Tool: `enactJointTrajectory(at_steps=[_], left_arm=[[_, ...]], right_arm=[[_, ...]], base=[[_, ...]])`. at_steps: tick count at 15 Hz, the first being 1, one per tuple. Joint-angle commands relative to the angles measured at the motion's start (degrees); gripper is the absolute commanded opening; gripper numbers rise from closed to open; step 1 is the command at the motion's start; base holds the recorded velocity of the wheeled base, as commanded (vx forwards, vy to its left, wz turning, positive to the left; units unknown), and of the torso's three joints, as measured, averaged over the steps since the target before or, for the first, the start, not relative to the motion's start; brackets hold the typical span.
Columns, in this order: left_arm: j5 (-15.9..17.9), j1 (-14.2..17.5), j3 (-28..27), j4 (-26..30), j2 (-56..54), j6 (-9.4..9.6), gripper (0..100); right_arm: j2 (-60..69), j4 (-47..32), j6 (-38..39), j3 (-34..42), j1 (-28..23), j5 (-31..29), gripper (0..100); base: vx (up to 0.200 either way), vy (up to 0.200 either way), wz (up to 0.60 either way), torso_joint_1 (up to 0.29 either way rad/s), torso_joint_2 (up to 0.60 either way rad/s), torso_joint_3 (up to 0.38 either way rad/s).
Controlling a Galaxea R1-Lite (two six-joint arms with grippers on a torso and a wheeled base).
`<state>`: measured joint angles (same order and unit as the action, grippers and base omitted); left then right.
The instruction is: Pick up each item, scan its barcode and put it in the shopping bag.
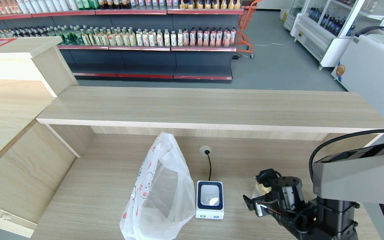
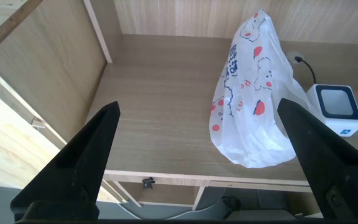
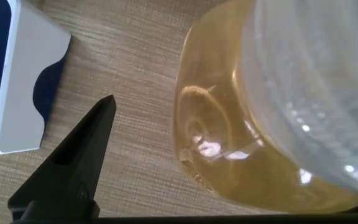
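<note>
**You were at the pick-up step, with the bottle not yet gripped.**

Your right tool (image 1: 256, 193) sat released around the clear plastic bottle of amber liquid (image 3: 247, 137), one finger (image 3: 73, 168) apart from its wall. The bottle sat on the pale wooden bench (image 1: 95, 186), just right of the white, blue-framed box scanner (image 1: 210, 199). The translucent white shopping bag with red prints (image 1: 158, 190) slumped just left of the scanner. Your left tool (image 2: 199, 104) hung spread and empty. Next, I judged, you needed a firm clench, then a lift turning the barcode to the scanner.
</note>
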<state>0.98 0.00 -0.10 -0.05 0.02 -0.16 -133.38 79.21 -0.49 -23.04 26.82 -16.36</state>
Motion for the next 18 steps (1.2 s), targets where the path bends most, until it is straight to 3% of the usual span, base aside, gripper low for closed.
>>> enactJointTrajectory(at_steps=[1, 3, 4, 12, 15, 16, 18], left_arm=[[0.0, 0.0, 0.0, 0.0, 0.0, -0.02, 100], [0.0, 0.0, 0.0, 0.0, 0.0, -0.02, 100], [0.0, 0.0, 0.0, 0.0, 0.0, -0.02, 100], [0.0, 0.0, 0.0, 0.0, 0.0, -0.02, 100], [0.0, 0.0, 0.0, 0.0, 0.0, -0.02, 100], [0.0, 0.0, 0.0, 0.0, 0.0, -0.02, 100], [0.0, 0.0, 0.0, 0.0, 0.0, -0.02, 100]], right_arm=[[-0.7, 0.1, 0.0, -1.0, 0.1, 0.1, 100], [-0.7, 0.2, 0.0, -1.7, 0.1, 0.5, 100], [-0.8, 1.0, -0.2, -2.2, 0.0, 0.8, 0], [-1.4, 1.6, -2.0, -4.5, 0.1, 0.5, 0], [1.0, 2.3, 0.9, -4.6, -0.2, 2.0, 0], [2.9, 2.1, 2.4, -4.6, -0.5, 4.4, 0], [10.7, -0.1, 3.1, -3.6, -4.5, 15.3, 0]], base=[[0.0, 0.0, 0.0, 0.0, 0.0, 0.0], [0.0, 0.0, 0.0, 0.0, 0.0, 0.0], [0.0, 0.0, 0.0, 0.0, 0.0, 0.0], [0.0, 0.0, 0.0, 0.0, 0.0, 0.0], [0.0, 0.0, 0.0, 0.0, 0.0, 0.0], [0.0, 0.0, 0.0, 0.0, 0.0, 0.0], [0.0, 0.0, 0.0, 0.0, 0.0, 0.0]])
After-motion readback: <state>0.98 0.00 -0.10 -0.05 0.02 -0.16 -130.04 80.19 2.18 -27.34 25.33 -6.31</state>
